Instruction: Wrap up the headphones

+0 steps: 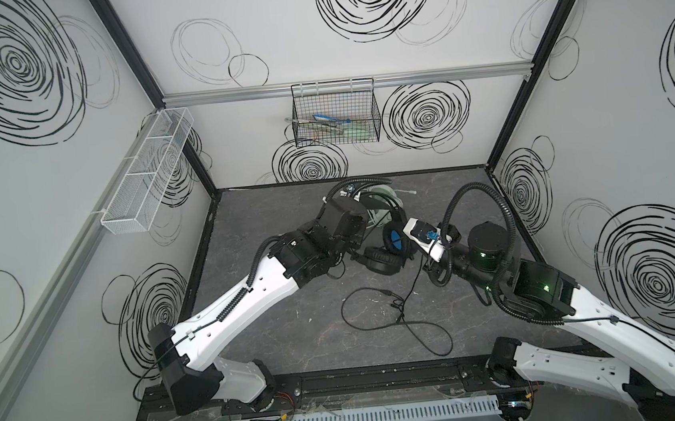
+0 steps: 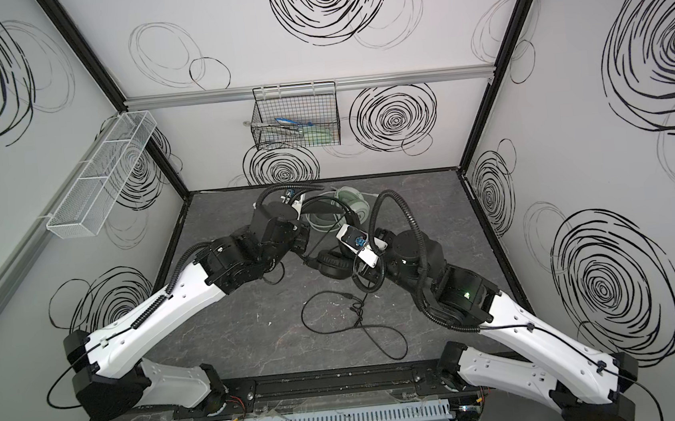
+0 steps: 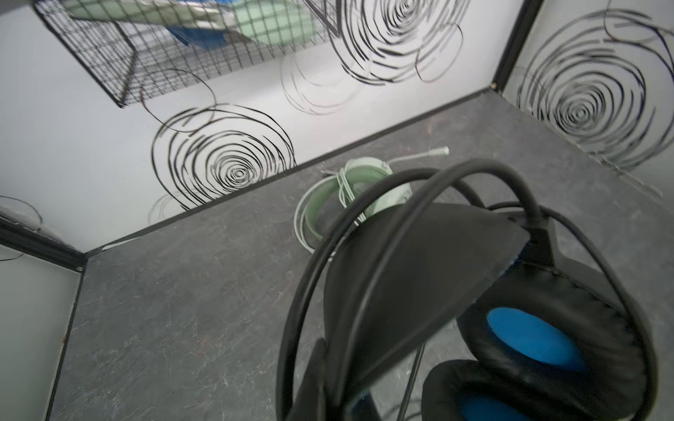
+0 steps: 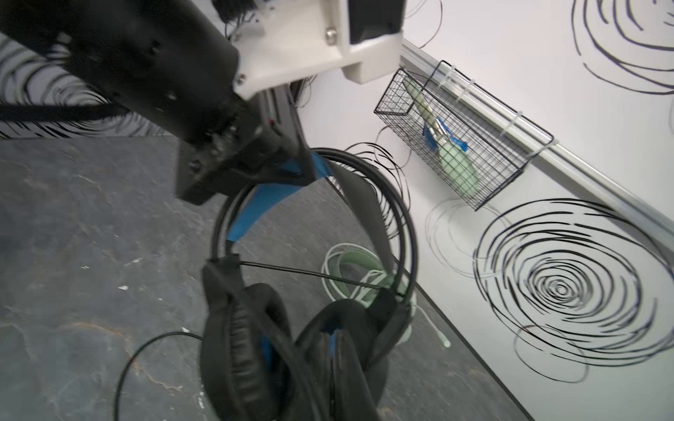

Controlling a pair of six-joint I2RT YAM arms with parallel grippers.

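Right wrist view, step in hand: The black headset [image 4: 291, 346] is held upright by its headband, on which the left gripper [image 4: 288, 166] is clamped shut. One run of the black cord [image 4: 310, 274] is stretched taut between the two sides above the cups. The winding is therefore judged begun but far from finished.
Right wrist view, mint headset: The mint headset [image 4: 350, 262] is seen lying beyond on the surface [image 4: 91, 237], near the back wall [image 4: 474, 54] and apart from both grippers.
Left wrist view, black headset: The near field is filled by the black headset [image 3: 419, 273], right at the gripper, whose own fingers are not clearly made out here.
Left wrist view, mint headset: A white cord [image 3: 343, 186] is seen bundled round the mint headset [image 3: 346, 197], and its boom mic [image 3: 419, 155] is pointed toward the wall. This one is judged already wrapped.
Top views, right gripper: The right gripper [image 1: 411, 251] is largely hidden under its camera, just beside the black headset's cups. It is taken as closed, but what is pinched cannot be told.
Top views, loose cord: In both top views most of the black cord [image 1: 398, 318] [image 2: 357, 322] is seen in slack loops on the surface, in front of the headset and between the arms.
Next move: The slack is probably to be gathered and led round the headband while the headset is held steady. Gentle tension is called for, so that the headband is not dragged out of its grip.
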